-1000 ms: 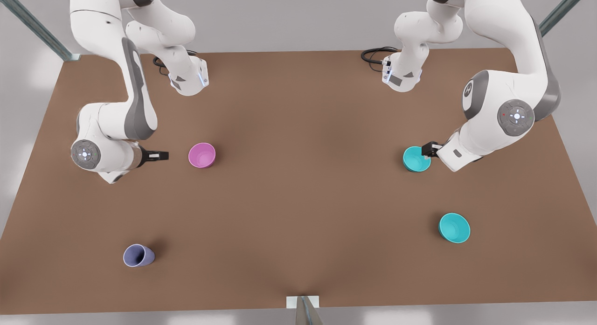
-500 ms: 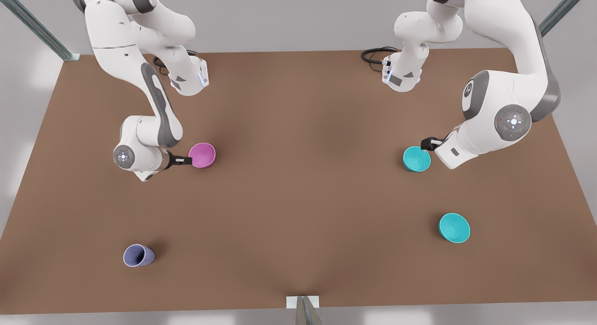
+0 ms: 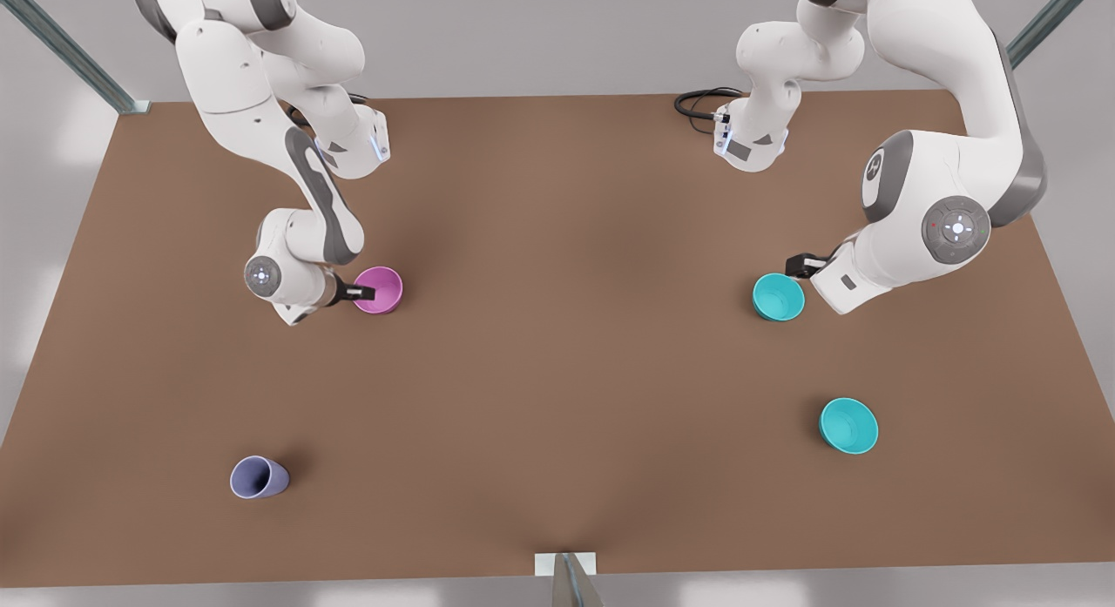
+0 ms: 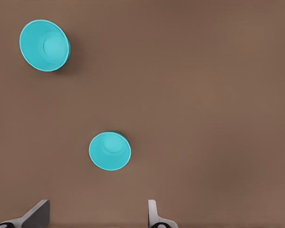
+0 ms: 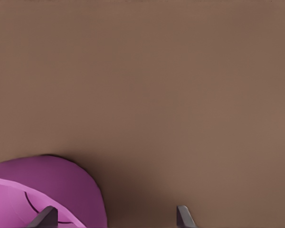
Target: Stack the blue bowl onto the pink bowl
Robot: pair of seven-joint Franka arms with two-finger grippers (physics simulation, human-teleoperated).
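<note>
In the front view the right gripper (image 3: 363,290) sits at the pink bowl's (image 3: 380,290) nine-o'clock rim. The left gripper (image 3: 800,265) hangs at the blue bowl's (image 3: 778,296) one o'clock. A second teal bowl (image 3: 848,425) lies at its five o'clock, and a cup (image 3: 258,477) lies far off toward eight o'clock.

In the left wrist view the fingers (image 4: 153,214) are spread wide, holding nothing, the blue bowl (image 4: 109,150) apart from them.

In the right wrist view the fingers (image 5: 183,216) are spread, one over the pink bowl (image 5: 61,187).

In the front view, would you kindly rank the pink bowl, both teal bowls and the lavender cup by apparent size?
1. Nearer teal bowl, marginally largest, though it sits closer to the camera.
2. Blue bowl and pink bowl: look alike, not ranked.
3. Lavender cup, smallest.
</note>
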